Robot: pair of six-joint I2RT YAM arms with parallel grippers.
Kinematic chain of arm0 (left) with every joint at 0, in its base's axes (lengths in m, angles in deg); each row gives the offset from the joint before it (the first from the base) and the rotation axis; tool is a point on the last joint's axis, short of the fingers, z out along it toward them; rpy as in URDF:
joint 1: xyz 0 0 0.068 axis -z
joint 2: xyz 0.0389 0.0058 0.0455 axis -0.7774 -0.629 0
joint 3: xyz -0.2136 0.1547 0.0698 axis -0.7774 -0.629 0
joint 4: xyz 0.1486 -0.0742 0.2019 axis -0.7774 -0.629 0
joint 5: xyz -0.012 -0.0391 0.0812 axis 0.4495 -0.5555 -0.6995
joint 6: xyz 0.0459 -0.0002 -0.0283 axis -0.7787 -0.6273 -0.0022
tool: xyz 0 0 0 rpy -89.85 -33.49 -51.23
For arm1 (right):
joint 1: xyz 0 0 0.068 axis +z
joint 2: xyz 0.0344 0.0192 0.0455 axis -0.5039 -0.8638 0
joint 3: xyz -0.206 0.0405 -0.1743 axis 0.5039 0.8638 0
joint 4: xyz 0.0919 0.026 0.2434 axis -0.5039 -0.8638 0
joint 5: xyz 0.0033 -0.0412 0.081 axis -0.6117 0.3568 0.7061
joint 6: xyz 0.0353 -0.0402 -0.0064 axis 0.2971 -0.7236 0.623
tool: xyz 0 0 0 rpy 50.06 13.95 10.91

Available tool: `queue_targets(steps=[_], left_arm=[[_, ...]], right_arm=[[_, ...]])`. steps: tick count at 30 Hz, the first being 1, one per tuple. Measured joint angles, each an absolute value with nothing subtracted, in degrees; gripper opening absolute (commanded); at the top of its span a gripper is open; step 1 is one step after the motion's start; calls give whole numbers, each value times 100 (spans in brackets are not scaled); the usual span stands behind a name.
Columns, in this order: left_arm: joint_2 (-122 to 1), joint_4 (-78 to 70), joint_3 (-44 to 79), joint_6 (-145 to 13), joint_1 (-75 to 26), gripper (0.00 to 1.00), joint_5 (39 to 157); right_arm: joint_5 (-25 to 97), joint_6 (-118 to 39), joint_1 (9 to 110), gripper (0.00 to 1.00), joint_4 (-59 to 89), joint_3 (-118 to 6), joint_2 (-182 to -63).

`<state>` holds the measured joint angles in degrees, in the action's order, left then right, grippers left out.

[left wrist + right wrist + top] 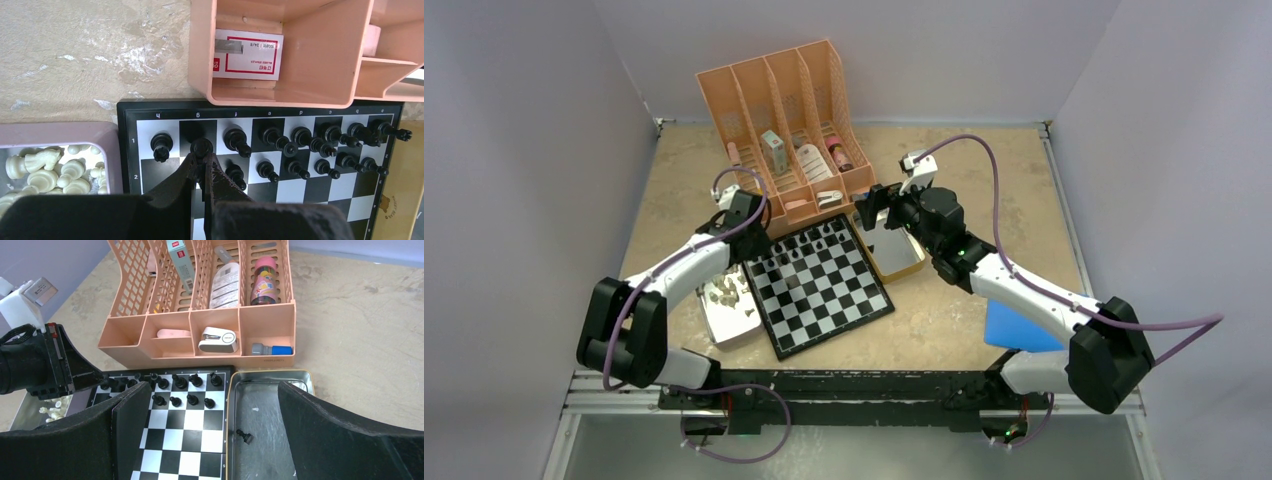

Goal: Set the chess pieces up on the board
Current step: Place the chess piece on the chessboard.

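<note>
On the checkered board the left tool pinches a glossy black piece; right tool gapes over a metal tray.

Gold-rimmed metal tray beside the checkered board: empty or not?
Not empty: one small black chess piece sits in the gold-rimmed metal tray.

I record the black-and-white checkered chessboard at mid-bench, with the peach plastic slotted organiser directly behind it. Black chess pieces stand in its two far rows. On its left, a shallow metal tray holds pale pieces. On its right, a second metal tray holds a lone black piece. A blue flat sheet lies at the bench's near right.
</note>
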<state>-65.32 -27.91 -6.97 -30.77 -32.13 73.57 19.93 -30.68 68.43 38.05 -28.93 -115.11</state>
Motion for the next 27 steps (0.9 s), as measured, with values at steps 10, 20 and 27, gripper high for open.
queue_targets(steps=[10,20,27], left_arm=[[-6639,-2664,-697,-3208,-3213,0,7351],[-6644,-2662,-697,-3247,-3213,0,7351],[-6687,-2668,-697,-3245,-3213,0,7351]], right_arm=[[1991,-3071,6843,99,3805,-2893,-11511],[1993,-3071,6843,99,3803,-2893,-11517],[1993,-3071,6843,99,3803,-2893,-11517]])
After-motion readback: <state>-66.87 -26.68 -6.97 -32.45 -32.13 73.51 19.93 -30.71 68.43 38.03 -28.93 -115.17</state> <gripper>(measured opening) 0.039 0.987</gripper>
